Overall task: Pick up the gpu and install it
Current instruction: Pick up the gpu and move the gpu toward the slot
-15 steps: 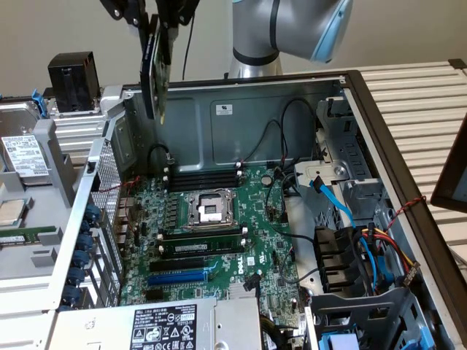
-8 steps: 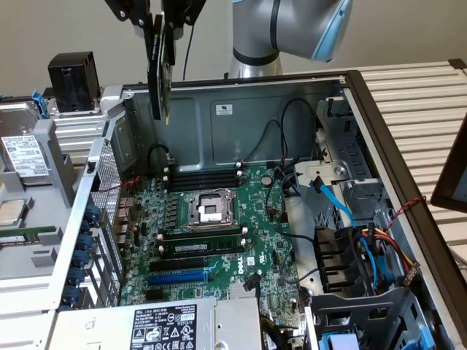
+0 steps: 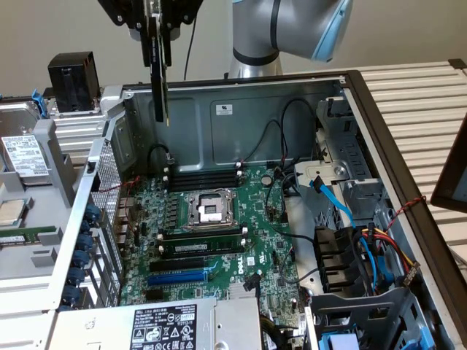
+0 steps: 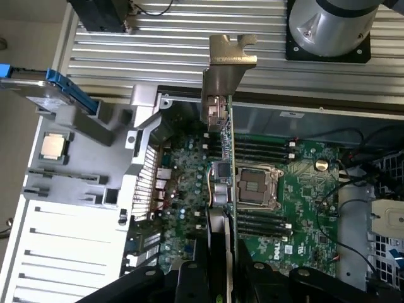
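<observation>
In the upper left of the exterior view, the black gripper (image 3: 156, 40) gripped the small green gpu card with silver metal bracket (image 3: 158, 95) edge-down above the large green motherboard (image 3: 252, 219), apparently so its lower edge faced the slots

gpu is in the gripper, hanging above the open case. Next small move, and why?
Probably carry it sideways, staying high, until it sits above the blue slot. The gripper holds the gpu edge-down near the rear wall of the case, well above the motherboard and away from that slot, so lowering here would likely miss it.
</observation>
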Robot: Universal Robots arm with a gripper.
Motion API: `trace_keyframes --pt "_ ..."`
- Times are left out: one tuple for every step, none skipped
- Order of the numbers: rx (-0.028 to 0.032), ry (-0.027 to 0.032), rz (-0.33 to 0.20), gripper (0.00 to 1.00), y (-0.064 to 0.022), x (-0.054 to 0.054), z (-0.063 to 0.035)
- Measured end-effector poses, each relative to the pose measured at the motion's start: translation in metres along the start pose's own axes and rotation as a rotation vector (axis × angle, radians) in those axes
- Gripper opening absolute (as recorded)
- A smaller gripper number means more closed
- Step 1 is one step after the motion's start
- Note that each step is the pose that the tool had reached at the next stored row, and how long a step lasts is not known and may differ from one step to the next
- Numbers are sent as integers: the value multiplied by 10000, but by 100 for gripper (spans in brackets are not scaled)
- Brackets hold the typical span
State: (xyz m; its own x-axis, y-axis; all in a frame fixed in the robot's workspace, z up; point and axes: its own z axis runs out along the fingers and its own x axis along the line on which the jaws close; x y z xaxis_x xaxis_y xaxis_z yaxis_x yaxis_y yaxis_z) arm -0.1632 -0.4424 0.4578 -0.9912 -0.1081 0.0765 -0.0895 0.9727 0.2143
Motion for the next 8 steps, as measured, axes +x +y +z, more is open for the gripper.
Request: trace_keyframes --pt "7 19 -85 28 -1 -11 -1" --pt "11 29 -136 28 -4 -31 -3" --pt "12 36 -163 28 -6 -57 -6" --pt "15 43 -190 28 -9 -86 -9" --pt "18 51 -224 28 -11 -111 -12" --pt "20 56 -257 28 -15 -135 -14" --pt "22 61 -278 28 -21 -161 -17" --pt "23 64 -288 28 -30 -195 -22"
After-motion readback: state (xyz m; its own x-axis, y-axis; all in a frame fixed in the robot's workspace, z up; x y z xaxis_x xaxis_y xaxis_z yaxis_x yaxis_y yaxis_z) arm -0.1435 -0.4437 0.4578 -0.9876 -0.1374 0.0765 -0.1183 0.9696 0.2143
